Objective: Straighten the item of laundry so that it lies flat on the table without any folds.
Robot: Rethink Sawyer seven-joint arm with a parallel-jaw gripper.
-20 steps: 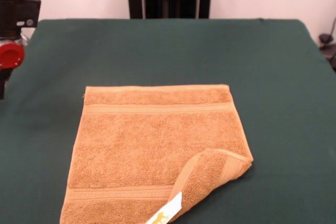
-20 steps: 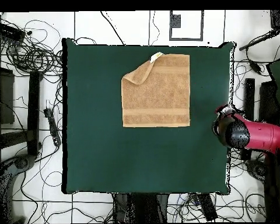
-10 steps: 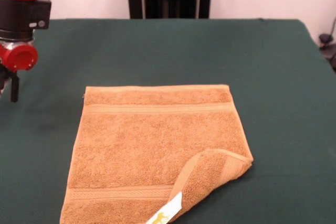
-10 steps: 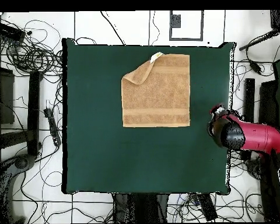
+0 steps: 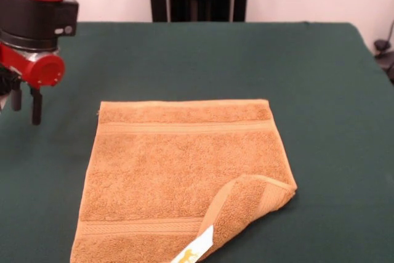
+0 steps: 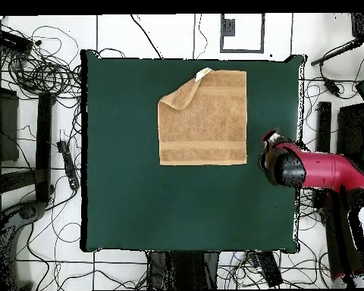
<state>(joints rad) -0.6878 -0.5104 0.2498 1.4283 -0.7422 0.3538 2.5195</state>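
Green felt table point(image 5: 203, 53), cables on the floor around it. My gripper point(image 5: 23, 100) hangs over the felt, empty, two dark fingers point(image 5: 36, 106) pointing down with a gap between them: released. It sits just off the towel point(image 5: 184, 164), beside a flat corner and not touching. One corner point(image 5: 255, 204) lies folded over, white tag point(image 5: 194, 249) showing. That fold is the job; I judge I'm staged for approach.
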